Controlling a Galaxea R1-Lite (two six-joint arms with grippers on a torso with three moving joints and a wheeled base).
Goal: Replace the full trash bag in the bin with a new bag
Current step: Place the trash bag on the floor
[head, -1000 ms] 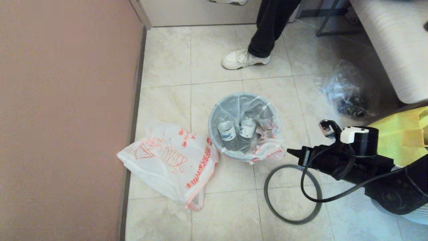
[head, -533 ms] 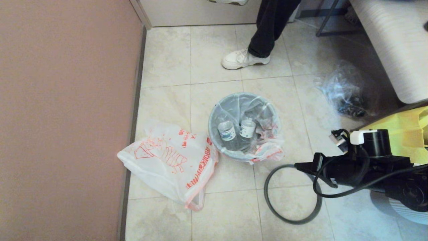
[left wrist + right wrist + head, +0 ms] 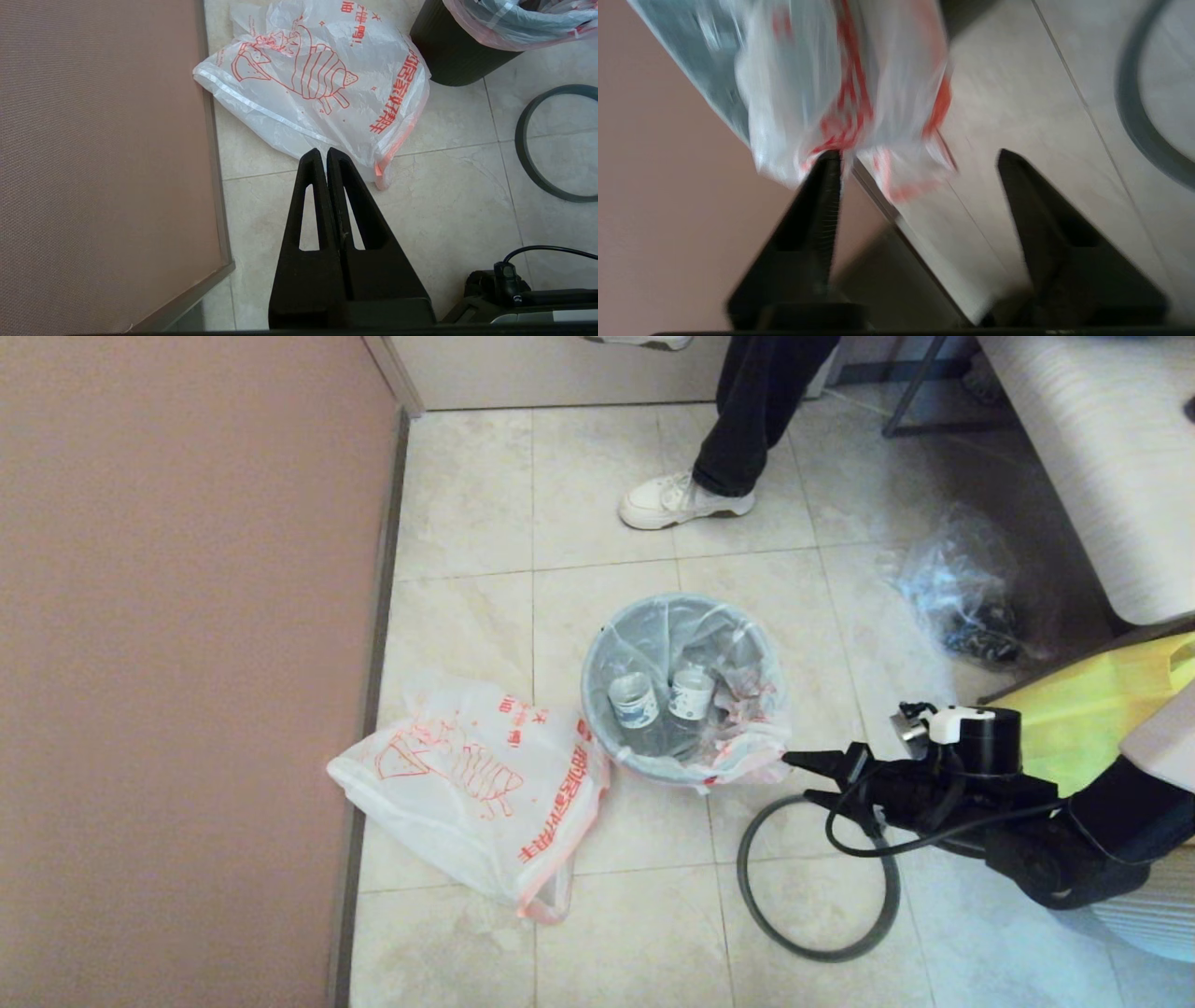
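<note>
Right pincer (image 3: 810, 777): wide, at the full trash bag (image 3: 747, 756) draped over the bin (image 3: 597, 709).
Left pincer (image 3: 325, 154): closed, empty.
Around: ring rim (image 3: 817, 877) at 5 o'clock, new bag (image 3: 476, 784) at 8.

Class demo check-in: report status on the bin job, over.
Right gripper open beside the full trash bag, which hangs over the bin. Left gripper shut, parked near the new bag. Ring rim off, on the floor.
</note>
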